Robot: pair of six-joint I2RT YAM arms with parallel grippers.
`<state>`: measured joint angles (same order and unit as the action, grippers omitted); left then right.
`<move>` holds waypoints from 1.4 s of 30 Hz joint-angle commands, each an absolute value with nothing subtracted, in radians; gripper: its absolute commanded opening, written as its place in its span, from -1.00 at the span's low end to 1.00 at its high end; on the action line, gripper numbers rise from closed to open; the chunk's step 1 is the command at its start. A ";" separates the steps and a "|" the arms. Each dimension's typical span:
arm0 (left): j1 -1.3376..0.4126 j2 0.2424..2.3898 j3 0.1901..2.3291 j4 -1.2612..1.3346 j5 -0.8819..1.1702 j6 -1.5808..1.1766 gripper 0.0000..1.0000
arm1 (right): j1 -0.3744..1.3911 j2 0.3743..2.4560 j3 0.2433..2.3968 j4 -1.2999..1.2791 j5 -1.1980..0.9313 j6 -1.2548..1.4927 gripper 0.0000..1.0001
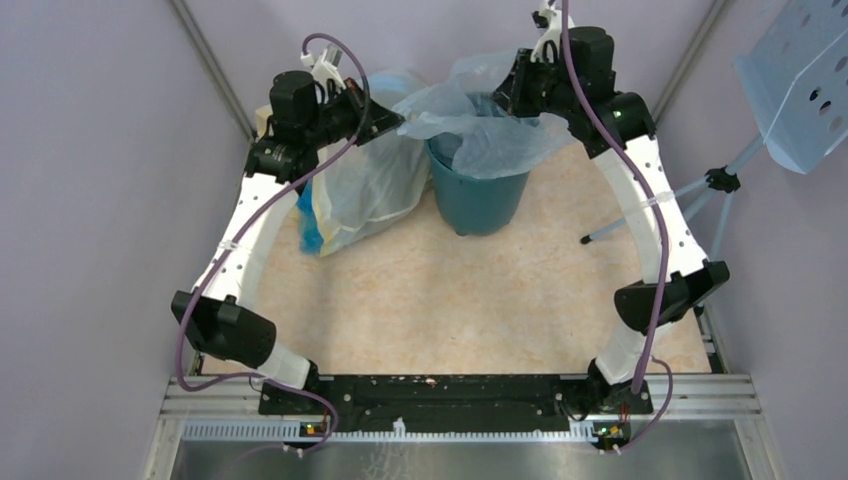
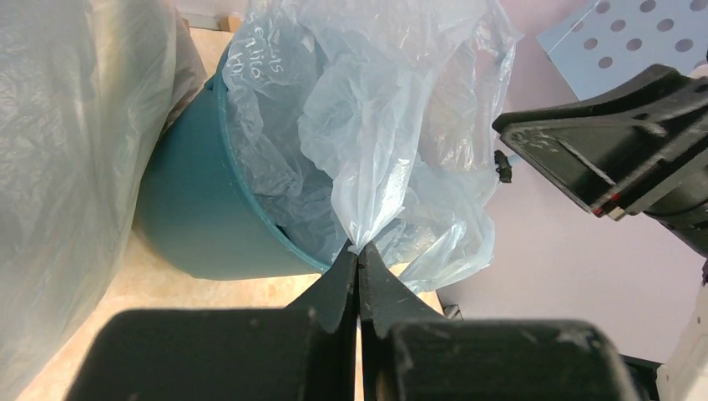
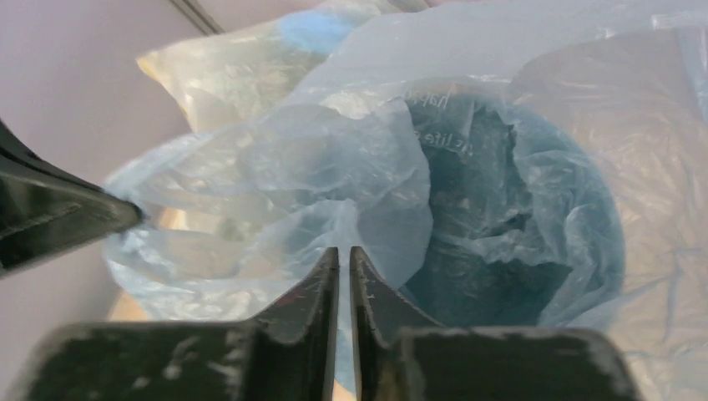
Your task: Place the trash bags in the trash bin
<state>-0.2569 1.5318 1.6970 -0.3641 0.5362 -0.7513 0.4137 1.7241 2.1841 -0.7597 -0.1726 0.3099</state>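
Draping over the rim of the one trash bin (image 1: 478, 195), one pale-blue trash bag (image 1: 500, 140) is seen partly inside it. At the bin's left rim, the bag's edge is clamped between the jaws of the left gripper (image 2: 359, 251). Above the bin, the jaws of the right gripper (image 3: 344, 251) are held nearly together; whether film is pinched cannot be told. One yellowish bag (image 1: 365, 190) is propped left of the bin on the counter (image 1: 450, 300).

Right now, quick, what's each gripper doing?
Left gripper: closed, pinching the trash bag.
Right gripper: jaws nearly together at the bag; whether it grips cannot be told.
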 commanded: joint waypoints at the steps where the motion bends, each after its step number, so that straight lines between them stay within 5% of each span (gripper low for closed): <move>1: -0.237 1.480 1.737 -0.343 0.586 -0.730 -1.00 | 0.416 1.778 2.246 -0.825 -0.154 0.303 -1.00; 12: -0.182 1.414 1.653 -0.199 0.769 -0.874 -1.00 | 0.501 1.957 2.282 -1.073 0.054 0.133 -1.00; 23: -0.128 1.450 1.691 -0.175 0.803 -0.966 -1.00 | 0.509 1.707 1.771 -0.698 0.069 0.061 -1.00; 34: -0.127 1.457 1.707 -0.192 0.850 -0.954 -1.00 | 0.508 2.021 2.193 -1.088 0.056 0.088 -1.00; 42: -0.127 1.444 1.692 -0.170 0.868 -0.973 -1.00 | 0.508 2.085 2.075 -1.079 0.047 0.112 -1.00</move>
